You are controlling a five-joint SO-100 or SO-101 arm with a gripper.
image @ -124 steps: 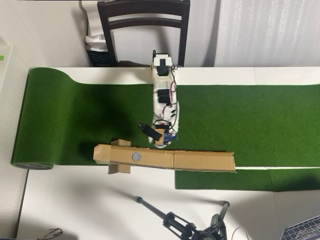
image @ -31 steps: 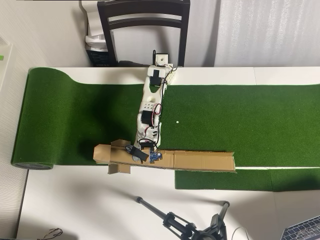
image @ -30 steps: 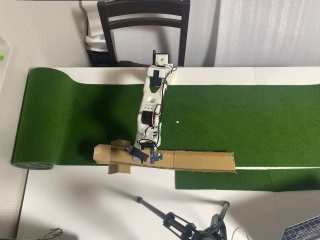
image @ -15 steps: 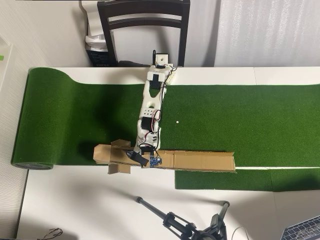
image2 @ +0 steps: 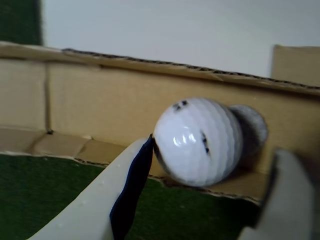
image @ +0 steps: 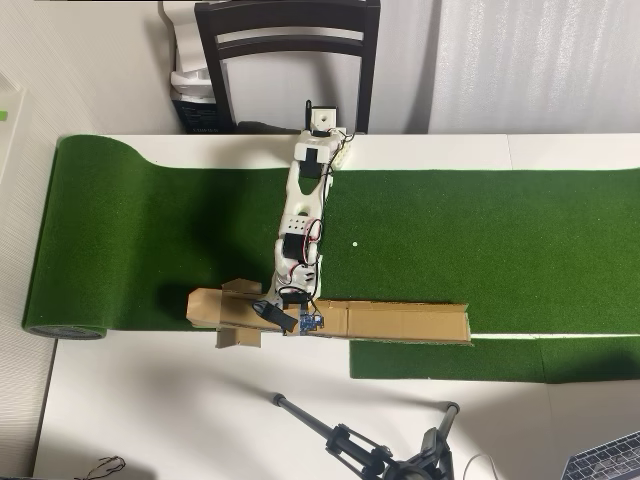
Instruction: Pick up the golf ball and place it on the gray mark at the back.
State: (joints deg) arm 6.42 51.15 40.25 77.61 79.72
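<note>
Spanning the golf ball [image2: 197, 141] at the wrist view's centre, the gripper [image2: 210, 165] is open; hard, slick, round, so grasp its widest middle.

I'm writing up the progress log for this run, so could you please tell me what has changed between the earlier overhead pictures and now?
The white robot arm stretched from over the green turf down to the long brown cardboard trough. Its gripper now brackets the white dimpled golf ball, one finger touching it, the other apart. The gray mark, seen earlier in the trough, is now hidden overhead. Trough, green turf mat and tiny white dot stayed put.
</note>
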